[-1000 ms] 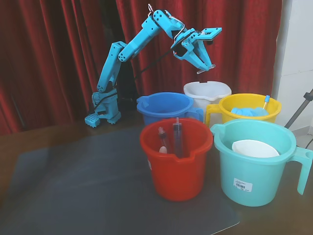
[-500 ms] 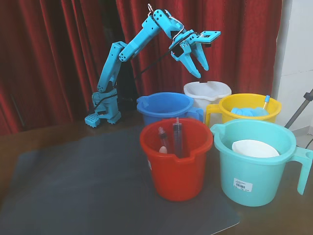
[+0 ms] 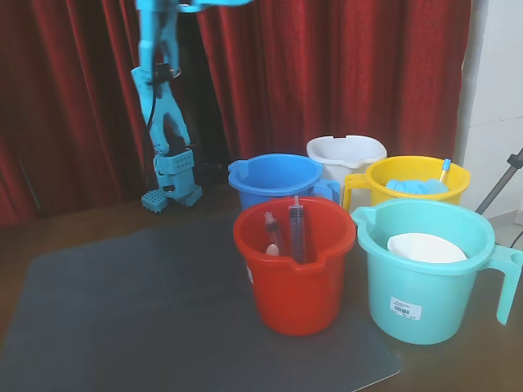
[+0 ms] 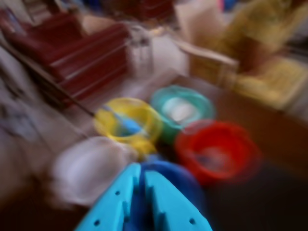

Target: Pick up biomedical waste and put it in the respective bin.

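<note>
The small grey-blue tube does not show in either view. In the wrist view, which is badly blurred, my cyan gripper (image 4: 143, 169) enters from the bottom edge. Its jaws are together with only a thin slit between them, and nothing shows in that slit. It hangs high above the cluster of buckets, over the blue bucket (image 4: 192, 180). In the fixed view only the raised cyan arm (image 3: 163, 106) shows; the gripper is beyond the top edge. The red bucket (image 3: 249, 241) holds two clear syringes (image 3: 296, 229).
Five buckets stand together at the right: blue (image 3: 245, 175), white (image 3: 327, 149), yellow (image 3: 384, 169) with blue material, teal (image 3: 368, 222) with a white dish, and the red one. A grey mat (image 3: 122, 310) covers the table front. Red curtains hang behind.
</note>
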Motion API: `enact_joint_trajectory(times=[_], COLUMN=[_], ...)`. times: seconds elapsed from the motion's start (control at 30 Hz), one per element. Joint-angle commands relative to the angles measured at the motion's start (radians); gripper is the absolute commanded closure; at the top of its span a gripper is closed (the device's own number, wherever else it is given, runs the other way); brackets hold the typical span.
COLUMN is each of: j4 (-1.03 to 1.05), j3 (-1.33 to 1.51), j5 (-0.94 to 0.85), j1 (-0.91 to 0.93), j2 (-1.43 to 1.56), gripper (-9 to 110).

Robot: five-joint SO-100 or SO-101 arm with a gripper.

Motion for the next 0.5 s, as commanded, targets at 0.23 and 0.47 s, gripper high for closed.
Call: enact_joint_trajectory(times=[0.23, 0.47], j4=[0.325, 0.127], j3=[0.336, 0.755], j5=[-0.824, -1.023], j1=[0.538, 0.652], j2=[0.324, 0.351], gripper=[102, 102])
